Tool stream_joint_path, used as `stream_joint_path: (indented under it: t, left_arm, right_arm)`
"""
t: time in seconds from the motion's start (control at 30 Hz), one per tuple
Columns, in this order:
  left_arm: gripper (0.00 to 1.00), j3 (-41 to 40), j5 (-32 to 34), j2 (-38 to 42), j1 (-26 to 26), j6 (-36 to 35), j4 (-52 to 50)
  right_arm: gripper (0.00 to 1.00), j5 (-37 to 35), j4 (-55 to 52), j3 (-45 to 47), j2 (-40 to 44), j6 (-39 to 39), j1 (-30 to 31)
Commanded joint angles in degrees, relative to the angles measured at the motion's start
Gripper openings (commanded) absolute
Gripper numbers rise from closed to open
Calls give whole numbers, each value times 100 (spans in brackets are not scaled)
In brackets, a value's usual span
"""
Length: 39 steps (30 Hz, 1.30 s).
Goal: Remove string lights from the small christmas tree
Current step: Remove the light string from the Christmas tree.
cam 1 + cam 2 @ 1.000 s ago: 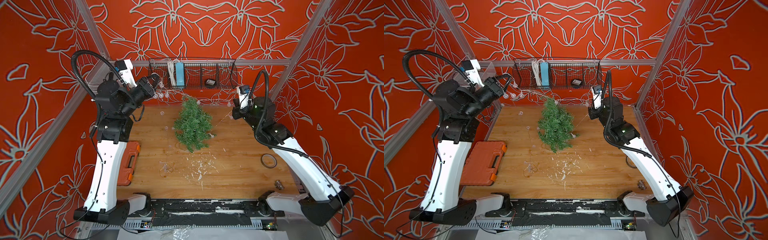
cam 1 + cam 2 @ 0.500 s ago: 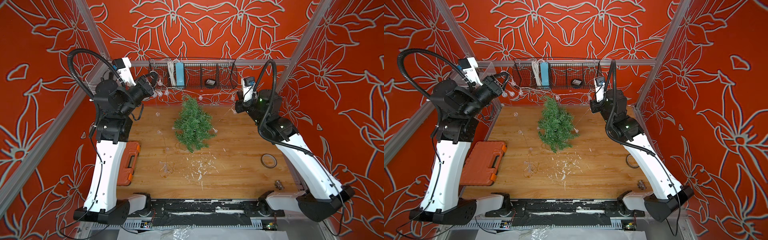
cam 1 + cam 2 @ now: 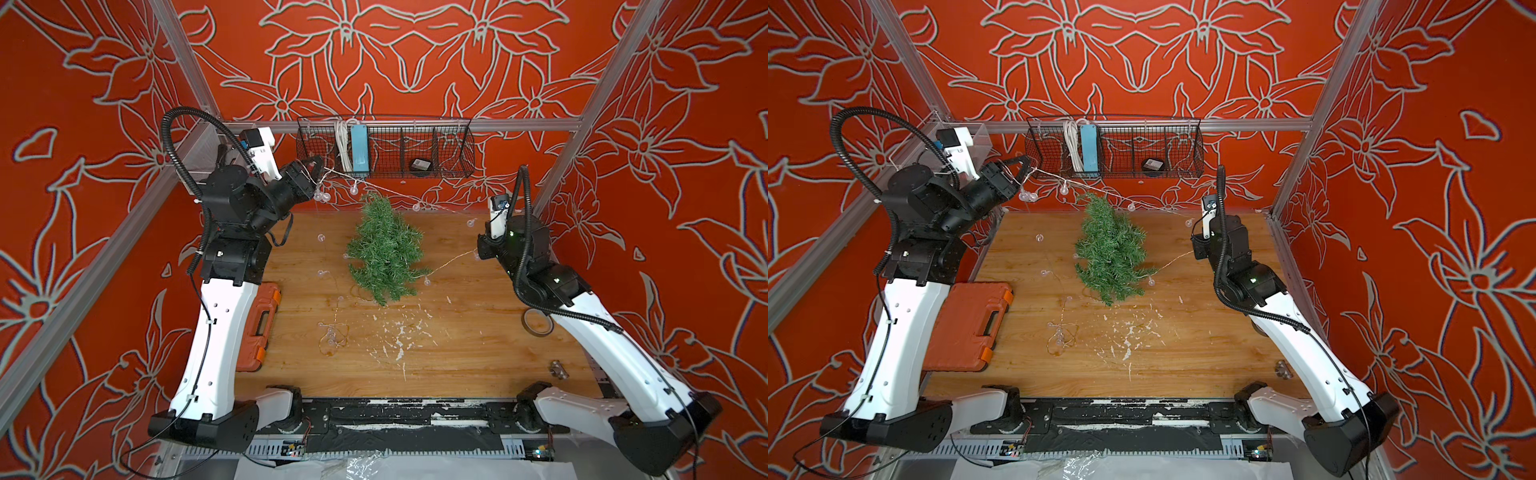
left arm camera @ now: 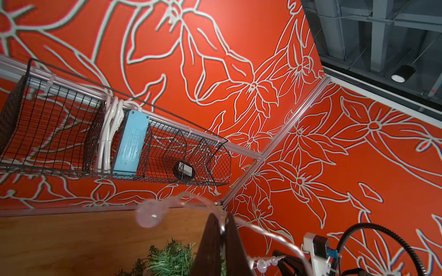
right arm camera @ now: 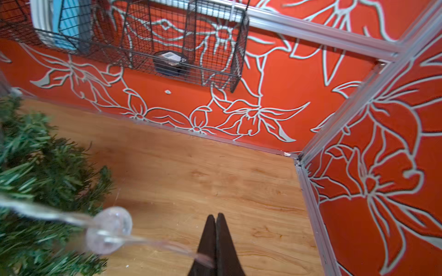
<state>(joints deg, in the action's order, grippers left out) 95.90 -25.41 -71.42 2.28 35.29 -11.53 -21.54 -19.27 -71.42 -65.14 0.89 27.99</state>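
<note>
The small christmas tree is on the wooden table, its tip toward the back wall. The string lights run taut from my left gripper, raised at the back left, over the treetop toward the right. Another strand runs from the tree's lower branches to my right gripper, held well above the table to the right of the tree. More wire with bulbs lies looped on the table. Left gripper is shut on the wire, a bulb beside it. Right gripper is shut on wire, a bulb close by.
A wire basket with a blue power strip hangs on the back wall. An orange tool case lies under the left arm. A tape roll and a small metal piece sit at the right. White flakes litter the front.
My right gripper rose toward the back wall, then came forward and lower again, still on the wire. The left gripper and the tree have hardly moved.
</note>
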Motion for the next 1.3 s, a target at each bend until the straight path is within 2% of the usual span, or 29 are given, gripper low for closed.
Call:
stream_joint_path:
  t: [0.0, 0.27, 0.47, 0.63, 0.73, 0.87, 1.07, 1.17, 1.27]
  left_arm:
    - [0, 58, 47, 144, -17, -178, 126]
    - [0, 66, 177, 128, -11, -259, 28]
    - [0, 136, 210, 84, -11, -291, -25]
    - [0, 140, 191, 51, -13, -285, -26]
    - [0, 104, 168, 39, -11, -270, -8]
    - [0, 91, 166, 7, -9, -306, -25]
    - [0, -19, 135, -20, -10, -301, -4]
    - [0, -22, 157, 7, -11, -349, -41]
    - [0, -40, 193, 14, -14, -387, -42]
  right_arm:
    - [0, -811, 206, -432, 189, -368, -83]
    - [0, -1114, 48, -1438, -58, -713, -84]
    - [0, -1323, 4, -1762, -257, -966, -100]
    - [0, -1291, 22, -1667, -475, -891, -380]
    - [0, -1529, 78, -1588, -592, -954, -603]
    - [0, -1261, 0, -1344, -657, -789, -961]
    - [0, -1110, 328, -507, -1236, -408, -1298]
    - [0, -1325, 588, -473, -1412, -631, -1336]
    - [0, -1162, 574, -730, -1485, -528, -1439]
